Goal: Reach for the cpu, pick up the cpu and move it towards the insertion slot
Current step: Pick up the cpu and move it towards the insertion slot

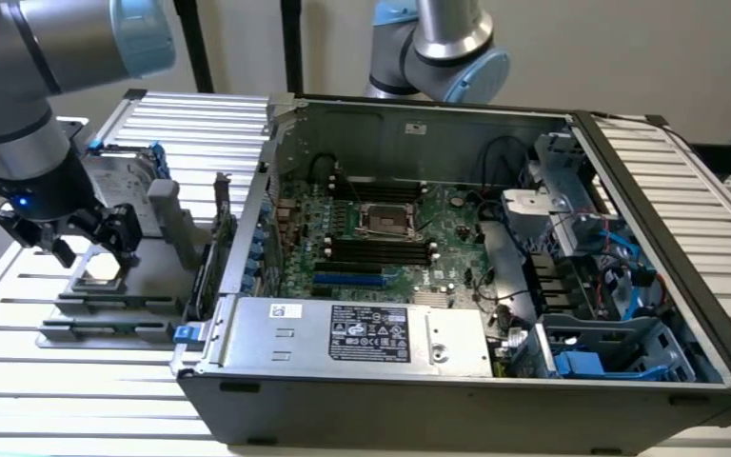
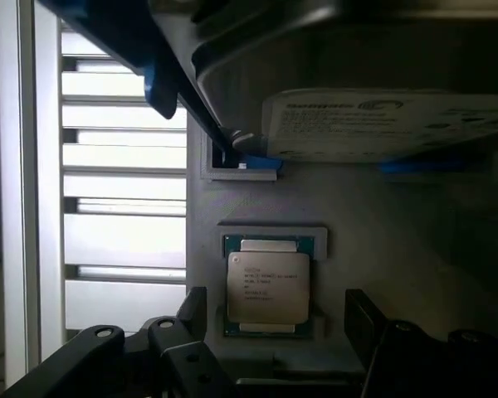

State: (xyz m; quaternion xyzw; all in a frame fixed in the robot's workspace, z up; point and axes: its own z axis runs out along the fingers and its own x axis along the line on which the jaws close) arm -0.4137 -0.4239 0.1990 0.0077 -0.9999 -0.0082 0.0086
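My jaws stand wide open, one on each side of the chip [image 2: 267,282], not touching it. It lies flat in a grey holder [image 2: 361,211] on the slatted surface [image 1: 61,381]. I judge it light, stiff, thin and fragile, so I'd grip its opposite edges gently.

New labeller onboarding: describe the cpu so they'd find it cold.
At the exterior view's left, beside the open computer case, a grey fixture sits on the slatted table. The cpu lies flat in a square recess there, below the open gripper. Unlike the upright, blue-railed hard drive beside it, it is small, square and silvery-topped.
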